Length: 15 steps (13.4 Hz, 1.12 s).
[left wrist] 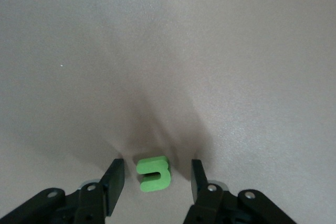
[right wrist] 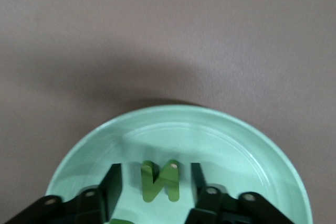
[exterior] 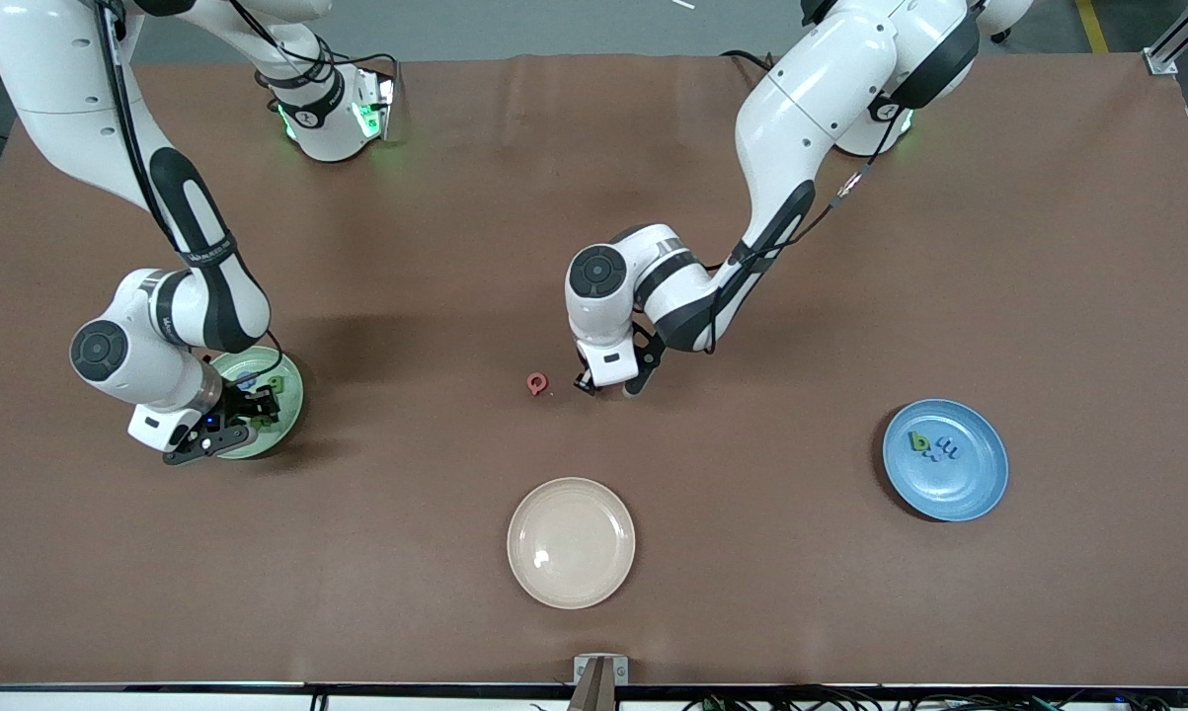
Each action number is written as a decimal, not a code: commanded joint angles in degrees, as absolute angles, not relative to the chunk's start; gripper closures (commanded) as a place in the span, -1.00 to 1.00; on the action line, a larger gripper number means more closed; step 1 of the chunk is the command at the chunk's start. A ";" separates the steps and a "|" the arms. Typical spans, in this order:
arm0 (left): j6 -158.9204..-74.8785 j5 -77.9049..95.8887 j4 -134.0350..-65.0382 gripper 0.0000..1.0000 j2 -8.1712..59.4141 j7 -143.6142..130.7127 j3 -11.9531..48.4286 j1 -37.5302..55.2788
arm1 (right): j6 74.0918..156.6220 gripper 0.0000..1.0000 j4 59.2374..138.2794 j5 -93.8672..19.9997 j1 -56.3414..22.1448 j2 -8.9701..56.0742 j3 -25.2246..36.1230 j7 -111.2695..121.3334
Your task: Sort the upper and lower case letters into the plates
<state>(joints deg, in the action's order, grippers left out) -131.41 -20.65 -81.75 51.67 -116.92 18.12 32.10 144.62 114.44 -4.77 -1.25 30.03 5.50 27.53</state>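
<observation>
**Ana:** Near the middle of the bench (exterior: 850,296), the left tool (exterior: 613,386) is low over the green u (left wrist: 153,173). Its fingers (left wrist: 113,179) stand apart on either side of the letter, with a gap at each side, so nothing is gripped yet.

**Ben:** Then I'd judge the step in hand to be picking that u. Settle until the tips reach the bench, keep the letter centred, and close gently so the flat piece doesn't tip or squirt out.

**Ana:** Its home would be the blue plate (exterior: 984,489) toward the left arm's end, where some small letters already lie in a cluster. The pink-red Q (exterior: 537,383) lies just beside the left tool on the bench, so the closing fingers shouldn't nudge it.

**Ben:** And the right tool (exterior: 243,415)?

**Ana:** Over the mint plate (right wrist: 252,145), spread wide around the green N (right wrist: 160,181), which lies on the plate released; other letters there are partly hidden by the arm. The cream plate (exterior: 572,583) holds nothing.

**Ben:** Any writing?

**Ana:** Only the letter shapes themselves; markings on the arms are too small to read.
</observation>
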 commanded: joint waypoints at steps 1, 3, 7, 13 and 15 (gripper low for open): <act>-131.48 -20.13 -80.42 -0.13 52.56 -117.42 17.67 32.61 | 135.49 -0.96 114.53 -3.78 -2.71 23.49 4.83 25.33; -131.49 -20.13 -80.42 0.42 52.65 -117.42 17.67 32.61 | 126.60 -0.97 113.21 -3.69 -6.83 19.44 4.75 14.91; -131.48 -20.48 -80.51 1.00 52.12 -116.72 17.58 31.73 | 119.89 -0.98 111.45 -3.87 -17.90 16.08 4.40 -8.99; -128.41 -20.48 -80.60 1.00 45.54 -103.31 18.19 21.03 | 125.39 -1.00 108.02 -5.44 -32.59 21.34 4.31 -36.98; -127.10 -20.57 -80.60 1.00 44.04 -96.54 18.19 16.81 | 129.10 -1.00 106.62 -7.37 -36.02 24.59 4.39 -43.56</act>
<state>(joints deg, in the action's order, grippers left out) -128.85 -20.54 -79.46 46.26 -101.49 17.67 19.71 126.98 109.13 -5.74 -33.41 20.89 3.73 -38.70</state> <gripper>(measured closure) 0.727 0.000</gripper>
